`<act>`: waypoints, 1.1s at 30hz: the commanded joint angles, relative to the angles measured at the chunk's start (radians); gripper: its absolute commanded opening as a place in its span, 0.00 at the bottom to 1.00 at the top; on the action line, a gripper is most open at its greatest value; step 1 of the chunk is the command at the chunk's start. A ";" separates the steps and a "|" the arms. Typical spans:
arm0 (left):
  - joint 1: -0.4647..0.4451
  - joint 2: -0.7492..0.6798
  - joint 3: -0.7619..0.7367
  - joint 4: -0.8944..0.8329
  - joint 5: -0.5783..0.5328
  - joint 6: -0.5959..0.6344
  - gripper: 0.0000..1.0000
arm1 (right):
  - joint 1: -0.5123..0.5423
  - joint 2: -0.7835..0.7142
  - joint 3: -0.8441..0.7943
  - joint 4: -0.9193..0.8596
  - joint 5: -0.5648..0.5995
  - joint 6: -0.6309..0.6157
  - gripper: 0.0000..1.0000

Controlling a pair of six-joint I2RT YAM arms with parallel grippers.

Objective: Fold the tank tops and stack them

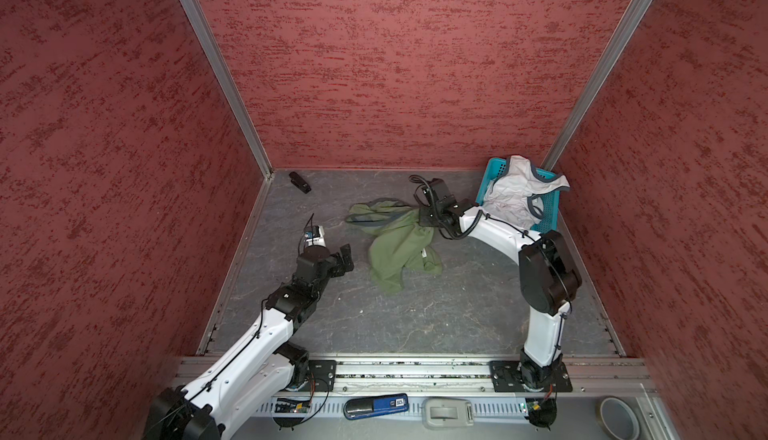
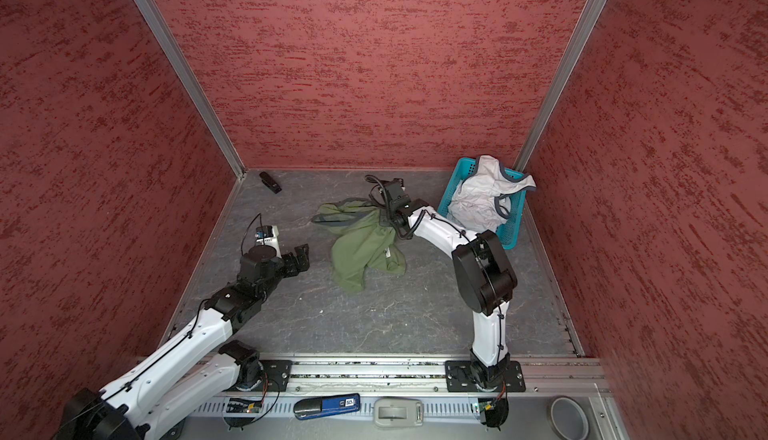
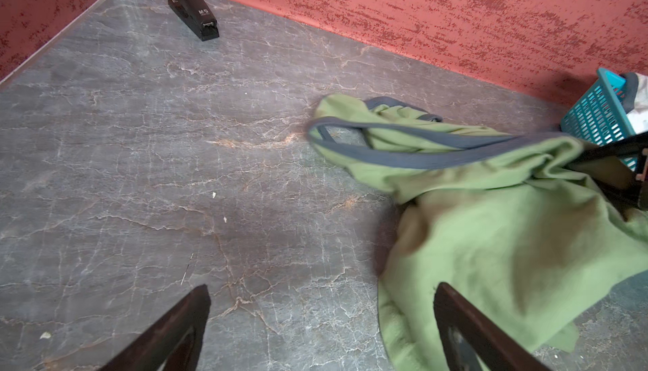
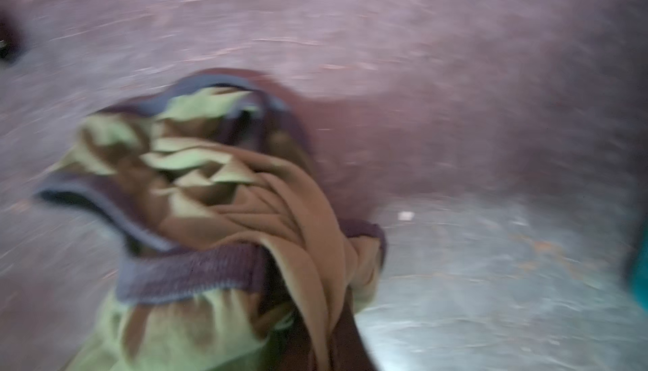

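- 6 o'clock, nearest: the bare table (image 1: pixel 415 321) in front of the arm bases is the widest open room for spreading a shirt. The front rail bounds it.
- 9 o'clock: the left gripper (image 1: pixel 347 257) hangs released and empty, jaws spread wide. It is just beside the olive green tank top (image 1: pixel 399 251) and apart from it. Judgement: it is posed to take a second edge.
- Centre: the olive top lies crumpled, its lower part on the table. Its upper part is drawn toward 1 o'clock, where the right gripper (image 1: pixel 422 213) is clenched on bunched cloth. Grey strap loops trail toward 11 o'clock. The right wrist view is blurred. Judgement: it is held up for opening out and is not yet flat.
- 2 o'clock corner: the white tank top (image 1: pixel 515 197) is heaped in the turquoise basket (image 1: pixel 486 180) and spills over its rim. The walls are close there, so there is little room.
- 11 o'clock, far: a black stapler (image 1: pixel 300 182) sits by the back wall, well apart from the cloth.
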 commanded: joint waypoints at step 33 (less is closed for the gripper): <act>-0.012 0.152 0.039 0.045 0.062 0.026 1.00 | 0.082 -0.452 -0.125 0.000 0.054 -0.069 0.00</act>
